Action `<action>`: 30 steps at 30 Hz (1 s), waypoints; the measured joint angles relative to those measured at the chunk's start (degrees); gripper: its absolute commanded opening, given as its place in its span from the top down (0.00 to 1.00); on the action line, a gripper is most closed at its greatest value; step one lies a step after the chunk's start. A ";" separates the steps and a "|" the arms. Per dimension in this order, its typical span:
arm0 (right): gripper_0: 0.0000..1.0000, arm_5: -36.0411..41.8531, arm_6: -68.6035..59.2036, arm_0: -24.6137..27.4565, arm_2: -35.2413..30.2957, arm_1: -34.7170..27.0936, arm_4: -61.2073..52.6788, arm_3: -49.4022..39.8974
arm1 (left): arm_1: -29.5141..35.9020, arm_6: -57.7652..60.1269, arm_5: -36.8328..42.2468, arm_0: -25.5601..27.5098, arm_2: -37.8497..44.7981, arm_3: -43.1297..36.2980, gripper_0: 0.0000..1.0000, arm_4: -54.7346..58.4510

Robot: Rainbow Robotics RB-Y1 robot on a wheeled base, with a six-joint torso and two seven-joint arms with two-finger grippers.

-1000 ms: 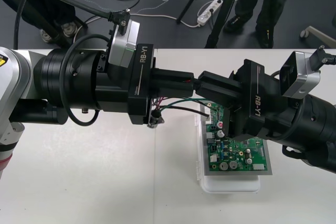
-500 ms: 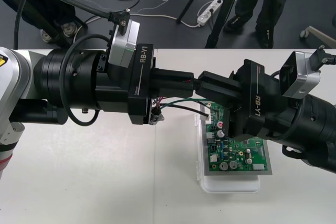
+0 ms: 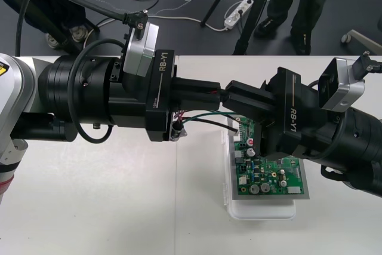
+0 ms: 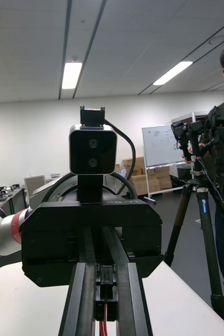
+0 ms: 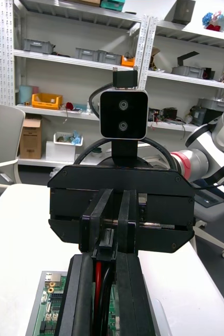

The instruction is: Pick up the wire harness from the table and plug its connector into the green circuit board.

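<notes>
- Front view: the left gripper (image 3: 218,94) and right gripper (image 3: 242,101) meet tip to tip above the table (image 3: 119,207), near the far end of the circuit board (image 3: 271,174) on its white base (image 3: 262,212). The wire harness (image 3: 203,119) is off the table. Its green and black wires sag in a loop under both grippers, and the round socket (image 3: 176,131) hangs below the left one. A dark wire end reaches close to the board's edge; whether it is another plug cannot be told, and nothing shows it seated. Judged light and limp, so the loop will swing and gives no push
- Right wrist view: the right gripper's fingers (image 4: 83,304) stand close together, pinching the black plug of the harness. The left gripper (image 4: 105,247) faces them, camera on top
- Left wrist view: the left gripper's fingers (image 5: 80,299) are pressed near together, with red and black wires of the harness between them. The right gripper (image 5: 117,231) stands opposite with its fingers closed, and the board lies beneath. The best hold is probably the stiff plug body, or the wires just behind it. The thin wires and small pins look fragile, so the push should be straight and gentle
</notes>
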 measured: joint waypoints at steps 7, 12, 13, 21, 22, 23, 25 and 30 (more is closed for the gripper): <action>1.00 0.06 0.00 0.00 0.01 0.01 -0.07 0.00 | 0.00 0.00 0.45 0.00 -0.01 0.01 0.00 0.00; 1.00 0.06 0.00 0.00 0.01 0.01 -0.09 0.00 | 0.00 0.00 1.05 0.00 -0.01 0.01 0.00 0.00; 1.00 0.06 0.00 0.00 0.01 0.01 -0.09 0.00 | 0.00 0.00 1.14 0.00 -0.01 0.01 0.00 0.00; 1.00 0.06 0.00 0.00 0.01 0.01 -0.10 0.00 | 0.00 0.00 1.42 0.00 -0.01 0.02 0.00 0.05; 1.00 0.06 0.00 0.00 0.01 0.01 -0.10 0.00 | 0.00 0.00 1.42 0.00 -0.01 0.02 0.00 0.06; 1.00 0.06 0.00 0.00 0.01 0.01 -0.10 0.00 | 0.00 0.00 1.43 0.00 -0.01 0.02 0.00 0.07; 1.00 0.06 0.00 0.00 0.01 0.01 -0.15 0.00 | 0.00 0.00 1.43 0.00 -0.01 0.02 0.00 0.10; 1.00 0.05 0.00 0.00 0.01 0.01 -1.49 0.00 | 0.17 0.00 1.43 0.00 -0.01 0.02 0.00 0.65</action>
